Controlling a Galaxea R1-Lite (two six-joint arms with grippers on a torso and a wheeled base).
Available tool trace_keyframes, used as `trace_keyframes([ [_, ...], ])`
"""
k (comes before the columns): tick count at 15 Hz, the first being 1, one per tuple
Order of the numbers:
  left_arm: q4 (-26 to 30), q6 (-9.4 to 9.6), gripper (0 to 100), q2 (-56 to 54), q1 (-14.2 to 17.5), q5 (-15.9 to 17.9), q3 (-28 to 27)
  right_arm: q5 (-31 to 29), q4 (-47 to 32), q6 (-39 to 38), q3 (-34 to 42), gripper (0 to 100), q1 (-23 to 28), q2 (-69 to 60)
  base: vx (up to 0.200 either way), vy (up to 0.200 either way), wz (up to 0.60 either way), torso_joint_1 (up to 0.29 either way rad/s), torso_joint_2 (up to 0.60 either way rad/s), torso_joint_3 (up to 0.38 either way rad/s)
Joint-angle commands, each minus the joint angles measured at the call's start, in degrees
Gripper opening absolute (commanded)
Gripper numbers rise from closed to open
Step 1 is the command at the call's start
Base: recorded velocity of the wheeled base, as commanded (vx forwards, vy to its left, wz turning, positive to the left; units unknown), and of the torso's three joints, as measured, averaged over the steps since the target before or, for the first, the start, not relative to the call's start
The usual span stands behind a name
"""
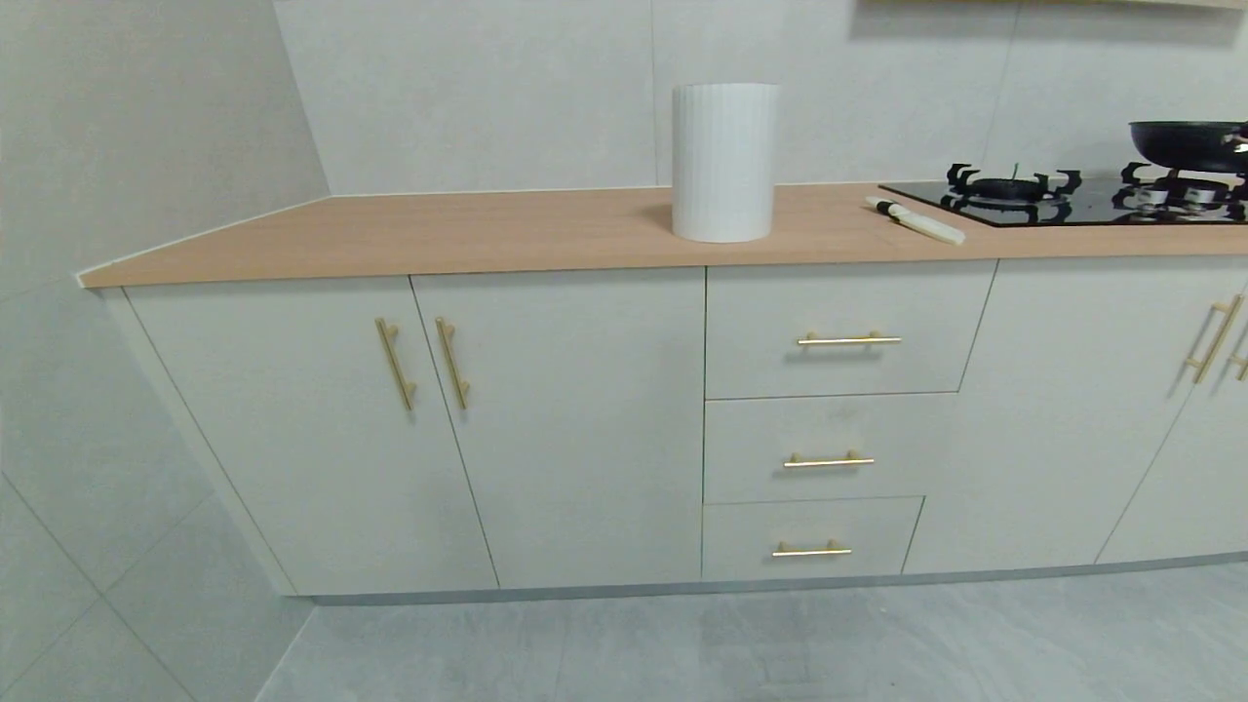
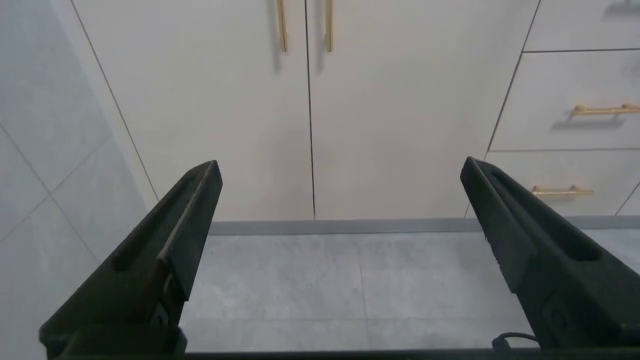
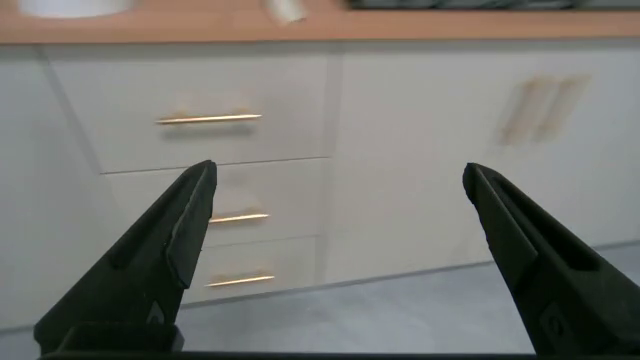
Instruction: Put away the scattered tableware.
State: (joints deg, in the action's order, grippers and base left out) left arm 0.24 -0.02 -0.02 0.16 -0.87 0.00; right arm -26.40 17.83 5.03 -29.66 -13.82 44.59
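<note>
Left tool: the left tool (image 2: 340, 168) is released, its two dark fingers (image 2: 180, 240) spread wide with nothing between them. It hangs low in front of the cabinet, above the grey floor (image 2: 330, 290).
Right tool: the right tool (image 3: 340, 170) is released too, fingers (image 3: 175, 235) far apart and gripping nothing. It sits out in front of the drawers (image 3: 210, 150), clear of them.
Cream utensil: here's the tableware. A long cream utensil (image 1: 915, 220) with a dark band near one end lies flat on the desk (image 1: 439, 234), just beside the near left corner of the hob (image 1: 1072, 200). Whether it touches the hob's edge I cannot tell.
White ribbed canister: a tall white ribbed canister (image 1: 723, 161) stands upright on the desk, close to the front edge, above the seam between the double doors and the drawers. It is near the cream utensil but apart from it, on the utensil's left.
Hob: black glass with dark burner grates, set into the desk at the right.
Black pan: a black pan (image 1: 1189, 144) sits on the far right burner, cut off by the frame edge.
Drawers: three stacked, all closed, each with a gold bar handle (image 1: 848, 340).
Double doors: double doors (image 1: 322, 429) to the left of the drawers, closed, with two upright gold handles side by side.
</note>
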Motion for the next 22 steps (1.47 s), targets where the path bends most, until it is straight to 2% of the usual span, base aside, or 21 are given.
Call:
trace_keyframes([
  [1,0.0,0.02,100,0.0,0.0,0.0,0.0,0.2,-12.2,3.2,6.5,100,7.7,-24.8,0.0,0.0,0.0,0.0,0.0,0.0],
  [5,0.0,-0.06,100,0.0,0.0,0.0,0.0,5.0,-21.6,3.9,8.2,100,13.9,-38.2,0.0,0.0,0.0,0.0,0.0,0.0],
  [7,0.0,-0.06,100,0.0,0.0,0.0,0.0,7.3,-25.8,5.6,8.8,100,13.9,-44.4,0.0,0.0,0.0,0.0,0.0,0.0],
  [10,0.0,0.02,100,0.0,0.0,0.0,0.0,8.9,-25.3,1.3,13.0,100,13.8,-44.6,0.0,0.0,0.0,0.0,0.0,0.0],
  [11,0.0,-0.06,100,0.0,0.0,0.0,0.0,10.8,-25.1,0.8,16.4,100,13.8,-44.6,0.0,0.0,0.0,0.0,0.0,0.0],
  [12,0.0,-0.06,100,0.0,0.0,0.0,0.0,15.5,-24.3,0.6,20.0,100,13.8,-44.6,0.0,0.0,0.0,0.0,0.0,0.0],
  [13,0.0,0.02,100,0.0,0.0,0.0,0.0,18.5,-21.5,0.6,24.0,100,13.8,-44.6,0.0,0.0,0.0,0.0,0.0,0.0],
  [14,0.0,-0.06,100,0.0,0.0,0.0,0.0,19.4,-15.0,0.6,29.5,100,13.8,-44.5,0.0,0.0,0.0,0.0,0.0,0.0],
  [15,-0.1,-0.06,100,0.0,0.0,0.0,0.0,20.2,-13.3,0.3,29.7,100,13.8,-44.6,0.0,0.0,0.0,0.0,0.0,0.0],
  [20,0.0,-0.06,100,0.0,0.0,0.0,0.0,24.6,-15.5,-3.3,29.7,100,13.6,-44.6,0.0,0.0,0.0,0.0,0.0,0.0],
  [21,0.0,0.02,100,0.0,0.0,0.0,0.0,28.1,-19.0,-3.1,29.4,100,13.6,-44.5,0.0,0.0,0.0,0.0,0.0,0.0],
  [22,0.0,0.02,100,0.0,0.0,0.0,0.0,28.7,-18.2,-3.0,29.5,100,13.6,-44.5,0.0,0.0,0.0,0.0,0.0,0.0],
])
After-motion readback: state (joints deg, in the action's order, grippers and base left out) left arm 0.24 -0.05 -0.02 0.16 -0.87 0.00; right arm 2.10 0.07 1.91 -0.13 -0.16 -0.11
